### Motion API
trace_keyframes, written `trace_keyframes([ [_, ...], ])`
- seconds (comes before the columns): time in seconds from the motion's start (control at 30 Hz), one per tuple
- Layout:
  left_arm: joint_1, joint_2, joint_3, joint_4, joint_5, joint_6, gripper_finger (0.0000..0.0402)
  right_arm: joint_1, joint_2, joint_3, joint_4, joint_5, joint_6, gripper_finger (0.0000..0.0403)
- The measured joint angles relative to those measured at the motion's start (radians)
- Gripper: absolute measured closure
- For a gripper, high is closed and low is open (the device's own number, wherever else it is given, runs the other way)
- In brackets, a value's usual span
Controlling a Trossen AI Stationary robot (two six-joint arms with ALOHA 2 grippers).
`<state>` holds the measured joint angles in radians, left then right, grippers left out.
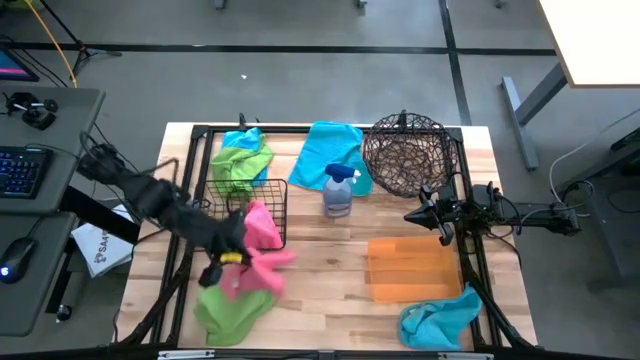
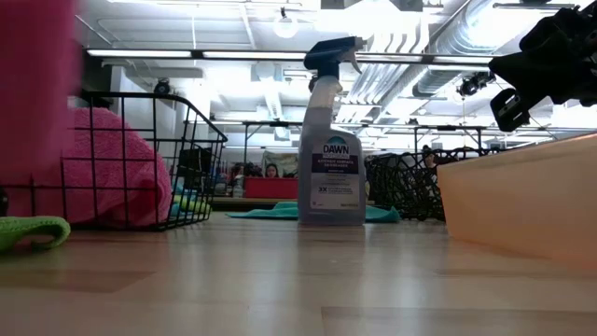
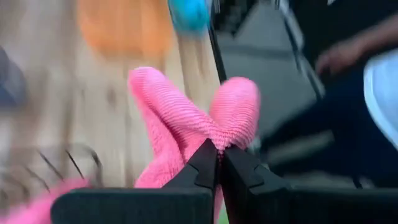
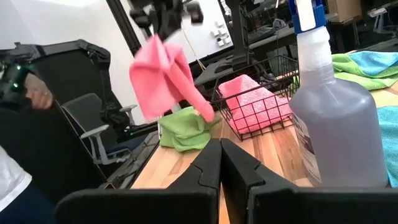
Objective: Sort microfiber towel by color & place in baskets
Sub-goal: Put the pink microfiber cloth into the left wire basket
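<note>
From above, the left gripper (image 1: 222, 257) holds a pink towel (image 1: 262, 262) lifted off the desk (image 1: 330, 290), its fingers pinched on the cloth. Just beyond those fingers sits the square black wire basket (image 1: 262, 205), which already has a pink towel in it (image 1: 258, 222); below the held towel a green towel (image 1: 232, 310) lies on the desk. The right gripper (image 1: 424, 215) waits between the round woven basket (image 1: 405, 152) and the orange tray (image 1: 412, 268), fingers together and empty.

At desk height, the wire basket (image 2: 182, 140) shows its pink load beside a spray bottle (image 2: 331, 140).

The left wrist view shows the fingers (image 3: 205, 165) clamped on a pink fold (image 3: 186, 112).

The right wrist view shows closed, empty fingers (image 4: 208, 163) with the hanging pink towel (image 4: 163, 78) well ahead of them.

The step looks like carrying pink to the wire basket; next would be moving over its rim and releasing.
</note>
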<state>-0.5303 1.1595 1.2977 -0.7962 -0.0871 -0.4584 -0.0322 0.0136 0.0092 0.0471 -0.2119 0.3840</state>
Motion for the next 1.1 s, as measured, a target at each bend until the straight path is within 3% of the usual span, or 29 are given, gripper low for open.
trace_keyframes([
  [0.17,0.119,0.032,0.042,0.116,0.001,0.194,0.0401,0.0,0.0,0.0,0.0,0.0,0.0,0.0402],
  [0.3,0.206,0.046,0.102,0.041,-0.026,0.308,0.0401,0.0,0.0,0.0,0.0,0.0,0.0,0.0402],
  [0.47,0.256,-0.043,0.152,-0.039,-0.097,0.327,0.0401,0.0,0.0,0.0,0.0,0.0,0.0,0.0402],
  [0.63,0.249,-0.148,0.125,-0.174,-0.228,0.194,0.0401,0.0,0.0,0.0,0.0,0.0,0.0,0.0402],
  [0.77,0.23,-0.206,0.032,-0.257,-0.292,0.067,0.0401,0.0,0.0,0.0,0.0,0.0,0.0,0.0402],
  [0.93,0.226,-0.258,-0.155,-0.31,-0.28,-0.122,0.0401,0.0,0.0,0.0,0.0,0.0,0.0,0.0402],
  [1.1,0.209,-0.288,-0.333,-0.305,-0.197,-0.295,0.0401,0.0,0.0,0.0,0.0,0.0,0.0,0.0402],
])
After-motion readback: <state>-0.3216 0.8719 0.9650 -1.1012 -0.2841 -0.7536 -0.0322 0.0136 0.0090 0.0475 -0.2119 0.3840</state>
